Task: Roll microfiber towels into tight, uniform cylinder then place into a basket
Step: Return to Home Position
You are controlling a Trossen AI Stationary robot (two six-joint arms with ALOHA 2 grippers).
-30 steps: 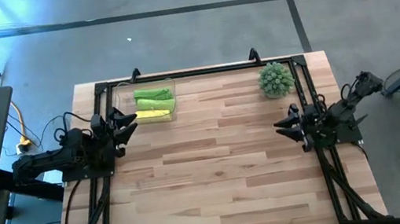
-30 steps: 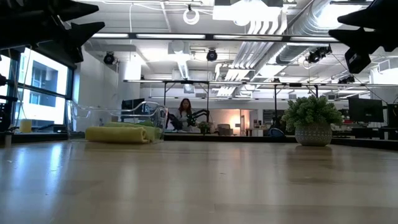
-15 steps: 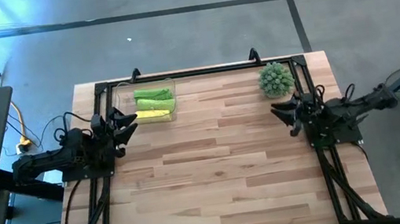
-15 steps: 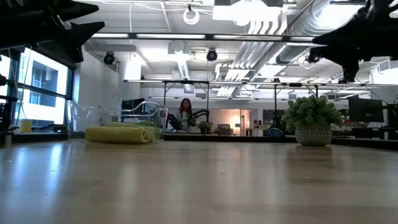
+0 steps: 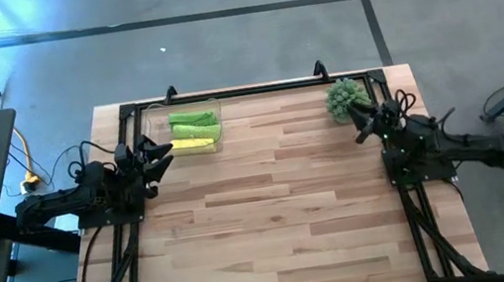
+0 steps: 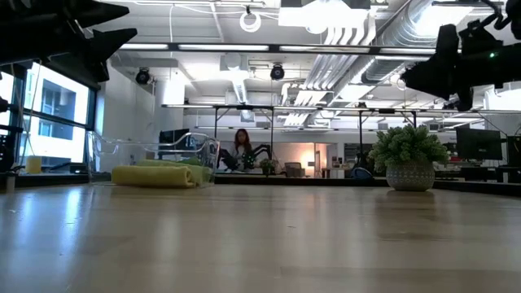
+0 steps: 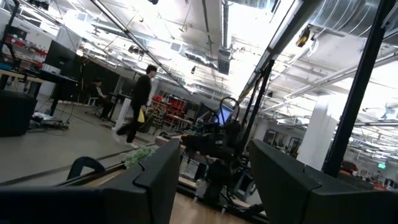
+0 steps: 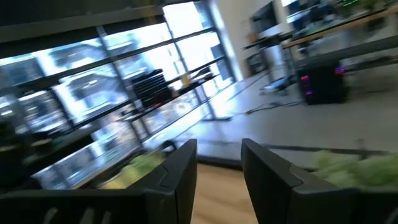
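Three rolled microfiber towels [image 5: 194,130] are lying side by side in the basket [image 5: 220,134], a clear tray near the far left corner of the desk [image 5: 282,206]. Two are light green, and the pale yellow roll [image 5: 192,144] is lying nearest the front.

The left claw [image 5: 162,151] is hovering just beside the basket's left side, fingers partly open and gripping nothing. The right claw [image 5: 360,125] is hanging well apart from the basket, across the desk and just beside the spiky green plant [image 5: 346,99]. Its fingers are parted by a narrower gap, also empty.

The low view is showing the plant's speckled pot [image 6: 409,175] and a distant person [image 6: 242,146] in the room behind. The left wrist view is showing a walking person [image 7: 138,102].
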